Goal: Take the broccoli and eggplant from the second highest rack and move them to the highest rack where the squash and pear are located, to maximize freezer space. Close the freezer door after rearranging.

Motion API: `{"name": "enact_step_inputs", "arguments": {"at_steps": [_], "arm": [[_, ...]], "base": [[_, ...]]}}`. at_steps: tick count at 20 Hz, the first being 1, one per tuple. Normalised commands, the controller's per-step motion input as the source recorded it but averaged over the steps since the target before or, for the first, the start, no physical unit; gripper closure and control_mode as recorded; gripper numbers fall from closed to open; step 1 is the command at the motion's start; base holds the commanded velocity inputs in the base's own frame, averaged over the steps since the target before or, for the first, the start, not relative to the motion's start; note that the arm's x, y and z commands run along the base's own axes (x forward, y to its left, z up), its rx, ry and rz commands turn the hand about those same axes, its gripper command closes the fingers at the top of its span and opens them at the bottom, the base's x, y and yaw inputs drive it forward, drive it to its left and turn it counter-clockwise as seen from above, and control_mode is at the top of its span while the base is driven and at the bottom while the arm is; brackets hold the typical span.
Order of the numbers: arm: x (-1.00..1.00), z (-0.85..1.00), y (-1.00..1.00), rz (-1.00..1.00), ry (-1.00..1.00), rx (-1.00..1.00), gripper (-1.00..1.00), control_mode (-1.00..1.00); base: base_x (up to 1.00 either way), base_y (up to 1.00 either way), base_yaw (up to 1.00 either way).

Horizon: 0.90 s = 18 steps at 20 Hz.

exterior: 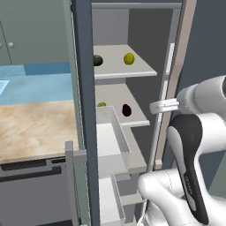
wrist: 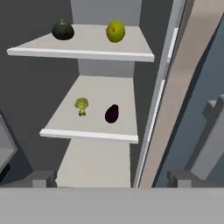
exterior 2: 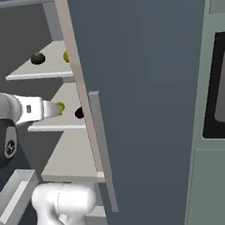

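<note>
On the highest rack [wrist: 87,53] sit a dark green squash [wrist: 62,30] and a yellow-green pear [wrist: 115,32]. The second highest rack [wrist: 89,134] carries a small green broccoli [wrist: 81,105] and, to its right, a dark purple eggplant [wrist: 112,113]. My gripper [wrist: 113,180] is open, its tips wide apart with nothing between them. It hovers in front of the freezer opening, short of the second rack and apart from both vegetables. From the base, the hand [exterior: 164,106] sits just right of the eggplant [exterior: 126,110], and the broccoli [exterior 2: 60,107] peeks past the hand.
The freezer door [exterior 2: 145,80] stands open at the right, its handle [exterior 2: 102,151] facing me. A dark vertical post [exterior: 86,110] and a door bin [exterior: 112,141] lie on the left. A beige marble-look counter [exterior: 35,128] spreads further left. Lower shelves [wrist: 96,162] continue below.
</note>
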Motion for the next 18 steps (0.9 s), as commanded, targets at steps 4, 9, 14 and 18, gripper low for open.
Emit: {"name": "enact_step_inputs", "arguments": {"at_steps": [4, 9, 14, 18], "arm": [[0.04, -0.38, 0.05, 0.02, 0.19, 0.0, -1.0, -1.0], [0.25, -0.33, 0.06, 0.0, 0.14, 0.0, -1.0, -1.0], [0.45, -0.38, 0.1, 0.0, 0.04, 0.0, -1.0, -1.0], [0.56, -0.41, 0.07, 0.0, 0.0, -0.02, -1.0, -1.0]], "base": [[0.0, 0.0, 0.0], [0.0, 0.0, 0.0], [0.0, 0.0, 0.0], [0.0, 0.0, 0.0]]}}
